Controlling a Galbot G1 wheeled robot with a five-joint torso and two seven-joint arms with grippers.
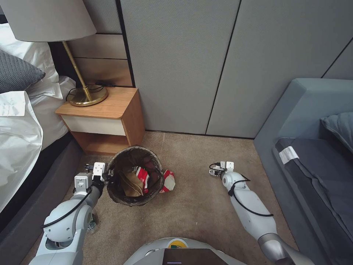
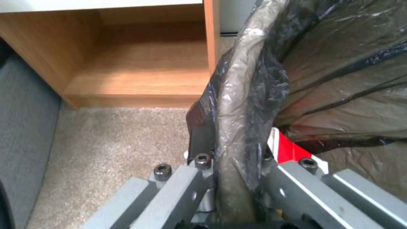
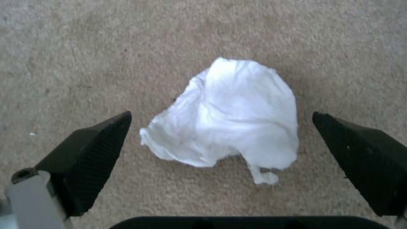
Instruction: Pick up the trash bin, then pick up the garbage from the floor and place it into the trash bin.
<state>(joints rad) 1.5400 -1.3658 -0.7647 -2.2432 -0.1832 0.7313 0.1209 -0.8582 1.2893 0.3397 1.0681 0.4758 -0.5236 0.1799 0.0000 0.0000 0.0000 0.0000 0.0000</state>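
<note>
Left hand [image 1: 106, 176] is clamped on the rim of the small round white plastic trash bin [image 1: 134, 176], lined with a dark crinkled bag folded over its edge. It stands on the beige short-pile carpet floor [image 1: 198, 206] just in front of the wooden nightstand [image 1: 104, 119]. Inside lie a brown paper bag [image 1: 131, 183] and a red-and-white wrapper [image 1: 142, 176]; another red-and-white wrapper [image 1: 168, 181] touches the bin's right side. Farther right, the right hand [image 3: 220, 140] hovers with fingers apart around a crumpled white tissue wad [image 3: 229, 117] on the carpet. It looks feather-light, soft and crushable; pinching its bulky middle seems safest.
</note>
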